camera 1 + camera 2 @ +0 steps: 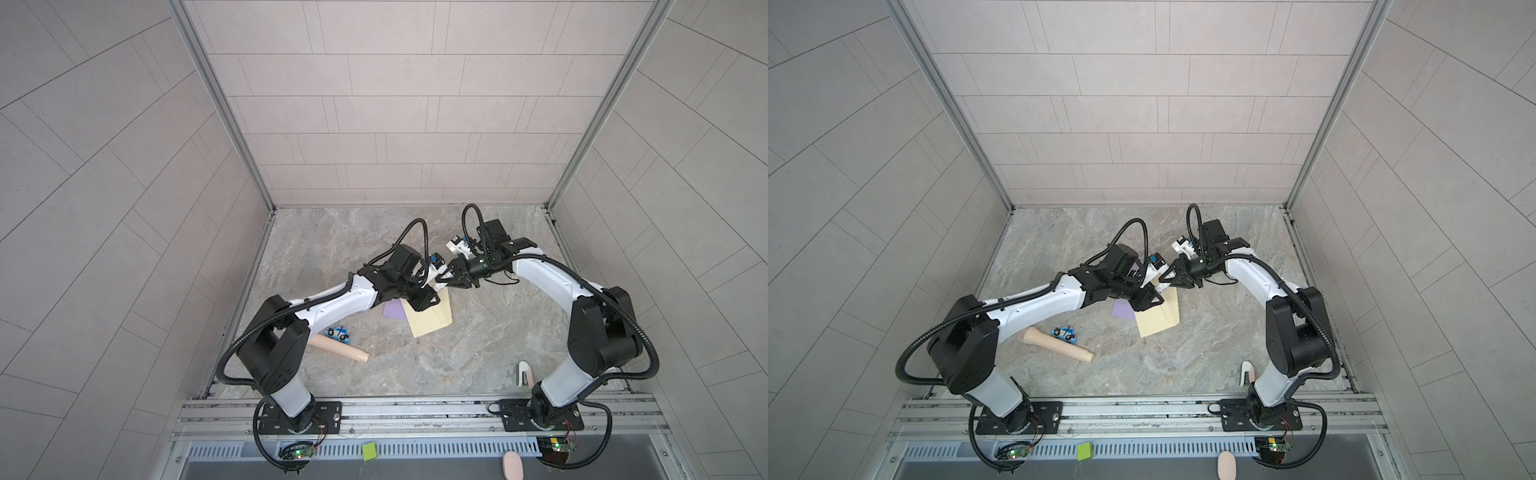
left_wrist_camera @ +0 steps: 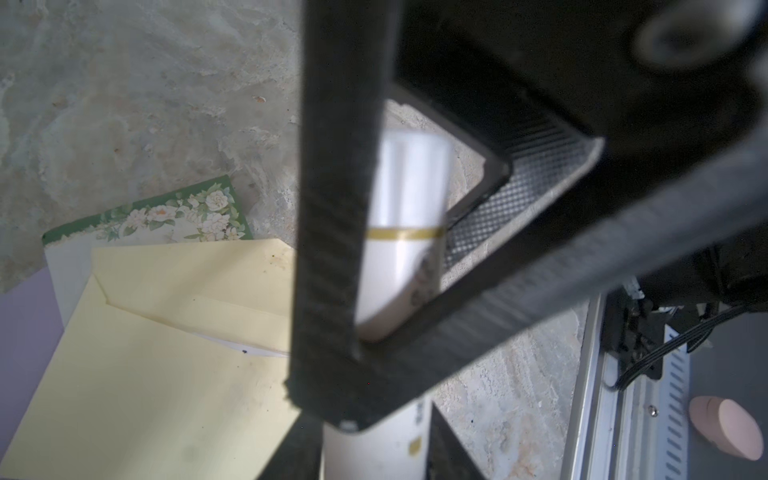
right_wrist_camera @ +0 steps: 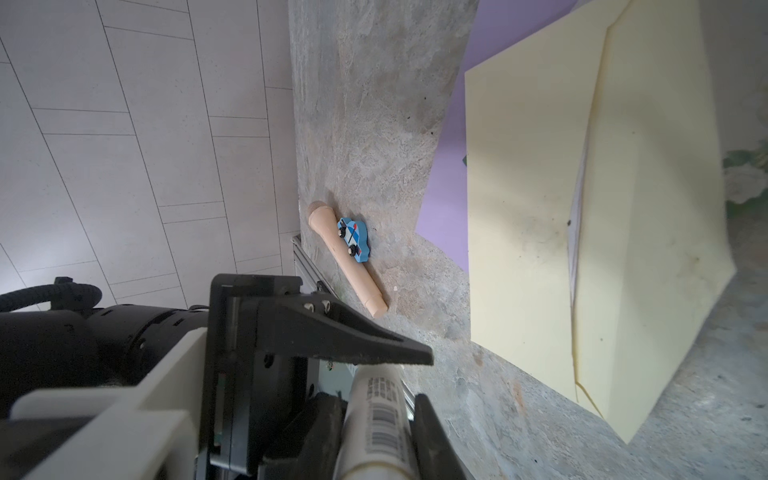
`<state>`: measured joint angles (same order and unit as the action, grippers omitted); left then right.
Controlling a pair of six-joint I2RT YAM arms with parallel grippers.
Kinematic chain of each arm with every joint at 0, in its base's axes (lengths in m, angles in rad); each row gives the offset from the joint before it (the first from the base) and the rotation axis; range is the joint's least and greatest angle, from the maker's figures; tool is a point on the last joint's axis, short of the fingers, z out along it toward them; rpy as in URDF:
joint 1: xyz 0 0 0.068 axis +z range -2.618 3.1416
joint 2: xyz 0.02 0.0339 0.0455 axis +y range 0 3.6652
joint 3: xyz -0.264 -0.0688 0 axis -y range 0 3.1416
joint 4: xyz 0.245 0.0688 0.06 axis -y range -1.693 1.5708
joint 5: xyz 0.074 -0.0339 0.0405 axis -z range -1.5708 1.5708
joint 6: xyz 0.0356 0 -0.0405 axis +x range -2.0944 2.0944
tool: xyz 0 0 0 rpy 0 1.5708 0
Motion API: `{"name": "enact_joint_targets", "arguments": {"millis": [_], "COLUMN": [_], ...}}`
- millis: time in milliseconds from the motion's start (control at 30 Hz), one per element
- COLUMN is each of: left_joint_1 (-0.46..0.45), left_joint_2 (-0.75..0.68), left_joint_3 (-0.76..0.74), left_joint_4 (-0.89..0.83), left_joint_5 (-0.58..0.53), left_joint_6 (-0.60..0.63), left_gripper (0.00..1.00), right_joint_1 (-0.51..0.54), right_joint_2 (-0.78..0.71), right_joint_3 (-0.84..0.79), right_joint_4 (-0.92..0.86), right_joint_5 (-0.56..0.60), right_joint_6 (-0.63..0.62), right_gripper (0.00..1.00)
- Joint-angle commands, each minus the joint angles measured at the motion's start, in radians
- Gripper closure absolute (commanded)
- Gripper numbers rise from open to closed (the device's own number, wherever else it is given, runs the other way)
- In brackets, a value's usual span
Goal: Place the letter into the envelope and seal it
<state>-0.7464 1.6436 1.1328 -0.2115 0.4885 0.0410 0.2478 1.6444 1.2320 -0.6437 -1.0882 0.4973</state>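
between the two claws, above the table (image 1: pixel 478 357): glue stick (image 3: pixel 380 386), white tube, long axis straight from one claw into the other, roughly level.

right claw (image 3: pixel 376 415): pressed onto the glue stick, one finger on each side of the barcode end.

left claw (image 2: pixel 376 446): fingers alongside the other end of the same tube; pressing or slack, cannot tell.

under both claws, slightly toward the arm bases: envelope (image 1: pixel 432 322), pale yellow, flat on the table, flap laid open, judged not yet stuck. far part beneath the left claw; right claw just past the far edge.

letter (image 2: pixel 262 352): thin white edge peeping from the envelope's mouth, judged already inside.

step judged in hand: sealing. stick to go down from the right claw onto the open flap, a short drop and a little base-ward. right claw the better placed, with the surer-looking hold.

in the way: left claw itself, low over the flap side, between stick and flap; to be cleared first.

beneath the envelope, on the left claw's side: purple sheet (image 1: pixel 392 309); floral card (image 2: pixel 158 216) poking out at one edge, touching the envelope.

well off toward the left arm's base: toy car (image 1: pixel 337 332) just beside a wooden peg (image 1: pixel 338 347); no obstacle.

near the right arm's base, well apart from both claws: small white object (image 1: pixel 523 372), kind unclear.
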Motion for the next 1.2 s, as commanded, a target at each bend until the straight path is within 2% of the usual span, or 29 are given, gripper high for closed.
{"name": "enact_joint_targets", "arguments": {"millis": [0,133,233,633,867,1067,1167], "left_joint_1": [0.001,0.012,0.014,0.015,0.015,0.014,0.015], "left_joint_2": [-0.028,-0.033,-0.035,0.026,0.075,0.084,0.074], "left_joint_3": [-0.026,-0.034,-0.036,0.012,0.056,0.069,0.06], "left_joint_4": [0.031,0.03,0.042,0.162,0.192,0.173,0.148], "left_joint_5": [-0.029,-0.054,-0.06,-0.021,0.002,0.007,-0.009], "left_joint_6": [-0.013,-0.019,-0.018,-0.029,-0.05,-0.057,-0.047], "left_gripper": [0.42,0.41,0.43,0.46,0.6,0.88,0.96], "right_joint_1": [-0.029,-0.075,-0.097,-0.097,-0.092,-0.094,-0.105], "right_joint_2": [-0.019,-0.038,-0.047,-0.058,-0.06,-0.063,-0.063], "right_joint_3": [0.0,-0.011,-0.009,-0.039,-0.034,-0.032,-0.035], "right_joint_4": [0.035,0.062,0.044,0.034,0.036,0.033,0.033], "right_joint_5": [0.015,0.013,0.008,-0.015,-0.021,-0.006,0.023], "right_joint_6": [0.047,0.082,0.08,0.073,0.075,0.079,0.09], "right_gripper": [0.96,0.98,0.99,1.0,1.0,1.0,1.0]}}
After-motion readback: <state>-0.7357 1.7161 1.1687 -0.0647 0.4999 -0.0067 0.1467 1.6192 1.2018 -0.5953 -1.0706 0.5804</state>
